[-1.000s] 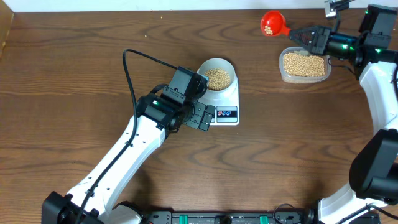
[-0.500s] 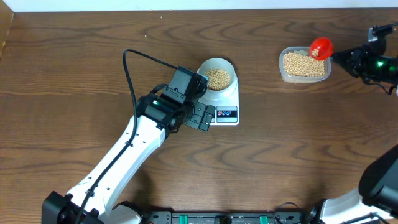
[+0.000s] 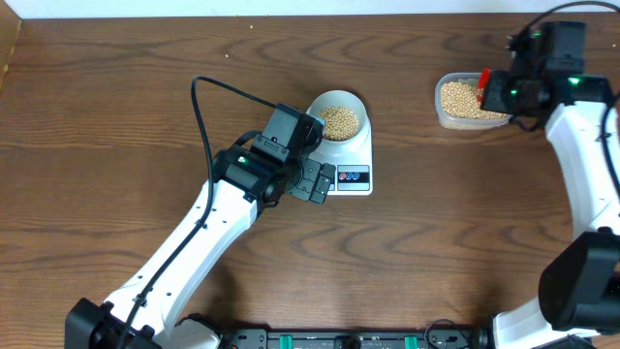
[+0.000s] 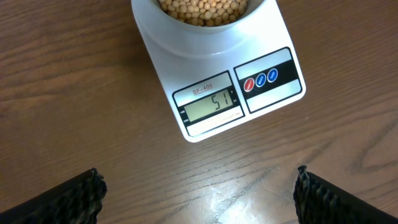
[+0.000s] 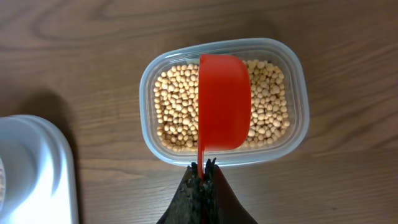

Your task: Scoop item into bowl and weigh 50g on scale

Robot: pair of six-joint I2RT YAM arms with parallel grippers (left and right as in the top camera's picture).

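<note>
The right fingers (image 5: 202, 183) are pinched tight on the thin handle of a red scoop (image 5: 224, 102). The scoop hangs over the middle of a clear tub (image 5: 298, 124). I cannot tell if it touches what is in the tub, or if there is anything in the scoop. The tub is full of small round tan beans (image 5: 171, 112). The left fingers (image 3: 318, 184) are spread wide and hold nothing. They hover just in front of the scale (image 4: 267, 98), near its front left corner. The scale is flat and white, with a grey display (image 4: 210, 106) that shows 51. Beside the display there are small round buttons, one red and two blue. A pale round bowl (image 4: 186, 37) sits on the back part of the scale and is nearly as wide as it. More of the same beans fill the bowl about halfway. The scale sits near the middle of the brown wooden bench (image 3: 436, 242). The tub is well apart from it, off to the right and close to the far edge. There is a wide stretch of bare wood between the scale and the tub. There is more bare wood in front of the scale and on the far left.
</note>
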